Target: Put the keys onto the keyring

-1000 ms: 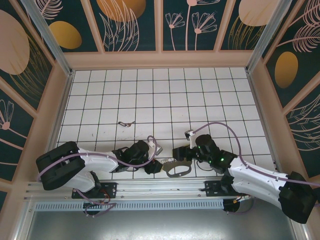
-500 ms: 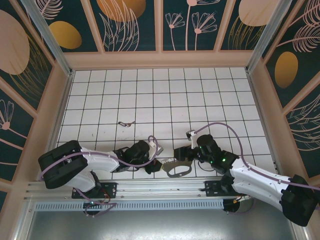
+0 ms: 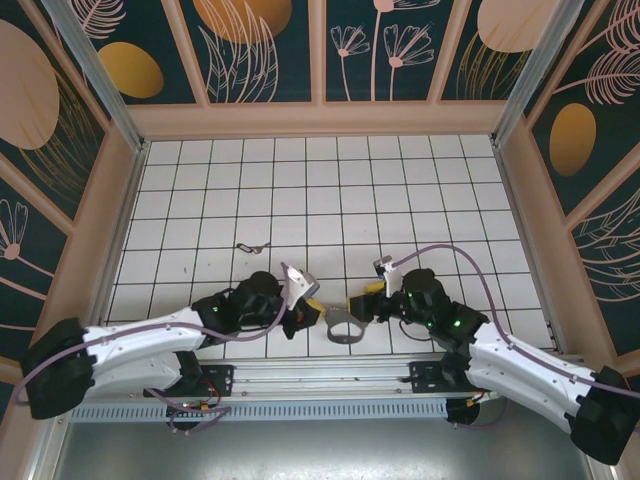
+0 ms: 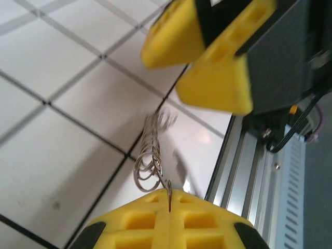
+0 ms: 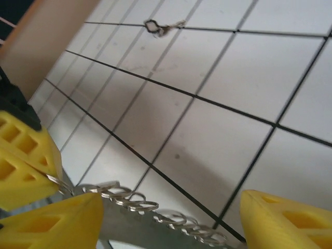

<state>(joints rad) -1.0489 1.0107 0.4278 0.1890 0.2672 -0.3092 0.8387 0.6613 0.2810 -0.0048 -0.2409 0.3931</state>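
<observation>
The keyring's brownish-grey oval loop (image 3: 347, 330) is near the front edge between both grippers. My left gripper (image 3: 306, 311) is shut on the end ring of its metal chain (image 4: 151, 155), which stretches off the tiles towards the right gripper's yellow fingers (image 4: 212, 72). My right gripper (image 3: 367, 305) stands open. The loop's band (image 5: 129, 228) and chain (image 5: 155, 207) span the gap between its fingers (image 5: 52, 220); I cannot see whether the pads touch the band. The keys (image 3: 252, 246) lie on the tiles farther back left and show again small in the right wrist view (image 5: 163, 26).
The metal rail (image 3: 320, 385) carrying the arm bases runs just in front of the grippers at the near edge. Raised wooden walls (image 3: 320, 120) border the tiled floor. Purple cables (image 3: 455, 262) arch over the right arm.
The left gripper has shut on the chain's end ring and lifted it up and back, with the arm stretching out. The loop shifted slightly away from the rail; the right gripper barely moved.
</observation>
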